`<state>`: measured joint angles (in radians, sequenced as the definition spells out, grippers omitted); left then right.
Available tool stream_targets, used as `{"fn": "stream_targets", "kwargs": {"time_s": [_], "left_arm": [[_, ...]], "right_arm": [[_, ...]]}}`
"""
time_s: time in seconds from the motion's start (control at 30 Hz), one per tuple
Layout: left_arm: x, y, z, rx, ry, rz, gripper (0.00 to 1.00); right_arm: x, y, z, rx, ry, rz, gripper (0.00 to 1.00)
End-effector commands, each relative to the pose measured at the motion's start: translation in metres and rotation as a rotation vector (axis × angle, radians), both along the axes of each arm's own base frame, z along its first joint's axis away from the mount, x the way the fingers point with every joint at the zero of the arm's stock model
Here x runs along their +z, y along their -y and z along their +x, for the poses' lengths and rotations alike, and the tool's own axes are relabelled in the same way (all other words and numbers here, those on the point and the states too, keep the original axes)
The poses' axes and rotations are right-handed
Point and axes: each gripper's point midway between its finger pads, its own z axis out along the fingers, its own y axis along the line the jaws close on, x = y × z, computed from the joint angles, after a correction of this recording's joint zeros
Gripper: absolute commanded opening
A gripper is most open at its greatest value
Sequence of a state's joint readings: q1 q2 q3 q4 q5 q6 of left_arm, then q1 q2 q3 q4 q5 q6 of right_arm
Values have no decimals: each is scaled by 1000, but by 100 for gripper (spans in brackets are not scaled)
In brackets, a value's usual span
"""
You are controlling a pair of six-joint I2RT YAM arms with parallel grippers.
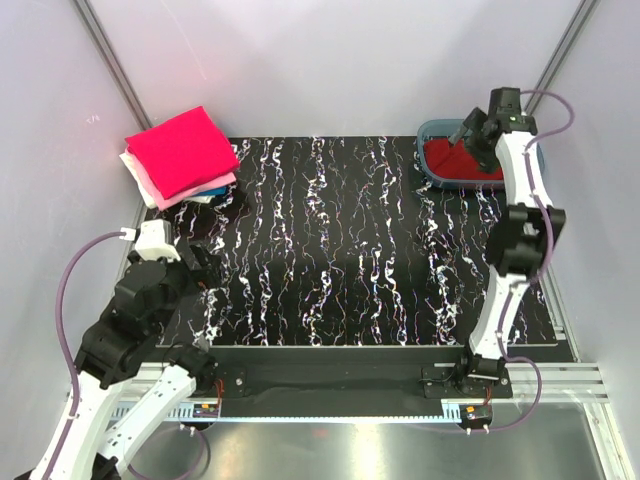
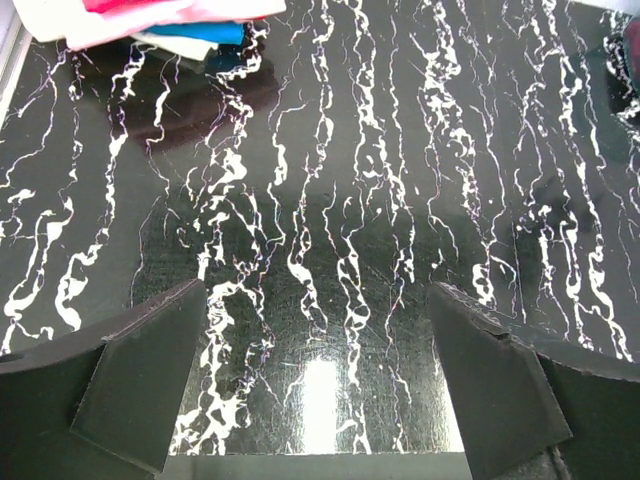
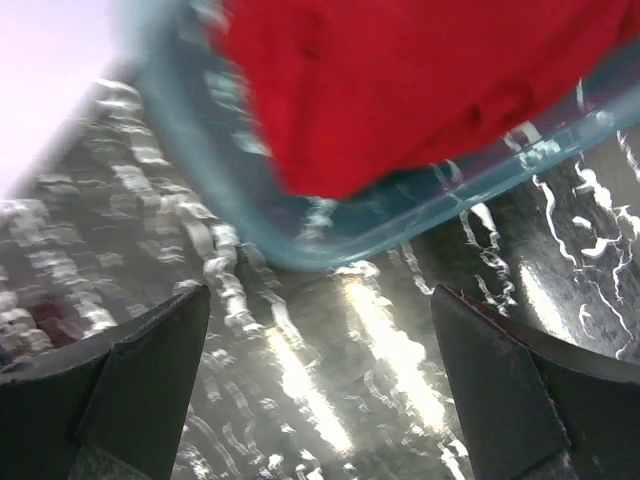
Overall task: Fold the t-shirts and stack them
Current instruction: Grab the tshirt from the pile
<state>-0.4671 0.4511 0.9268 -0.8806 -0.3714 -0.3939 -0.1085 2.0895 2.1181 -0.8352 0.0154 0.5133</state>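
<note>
Black marbled table (image 1: 340, 250) carries the folded stack (image 1: 180, 155) upper left and the red shirt (image 3: 400, 80) in the teal tub (image 3: 420, 215) upper right; left gripper (image 2: 320, 340) and right gripper (image 3: 320, 330) gape empty, and the right could hook the tub's rim, not cloth.

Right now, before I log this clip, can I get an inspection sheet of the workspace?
Surface: black marbled mat, middle bare.
Job's things: folded stack far left, magenta on top; red shirt unfolded in the teal tub far right.
Clutter: nothing seen.
Grippers: left gripper open, empty, over the mat; right gripper open, empty, at the tub's edge.
Cables: purple cables loop from both arms, off the cloth.
Surroundings: white walls, metal posts.
</note>
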Motion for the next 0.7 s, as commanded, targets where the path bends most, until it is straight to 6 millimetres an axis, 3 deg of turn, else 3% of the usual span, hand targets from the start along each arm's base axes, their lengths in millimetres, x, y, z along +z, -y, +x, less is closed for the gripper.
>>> {"fn": "stream_targets", "kwargs": {"time_s": [0.0,0.13,0.4,0.67], "left_arm": [[13,0,3,8,69,-26,99],[14,-1,4,12,68,-27,99],[15,-8,7,40,78,-34,99],[17,-15,6,72,90,-39,99]], "right_arm": [[-10,7,14,-20,-45,-4,99],[-40,22,43,-21,-82,-66,100],[-90,36,64,-48,-109,-96,100],[-148,30,81,-38,-141,-45,97]]}}
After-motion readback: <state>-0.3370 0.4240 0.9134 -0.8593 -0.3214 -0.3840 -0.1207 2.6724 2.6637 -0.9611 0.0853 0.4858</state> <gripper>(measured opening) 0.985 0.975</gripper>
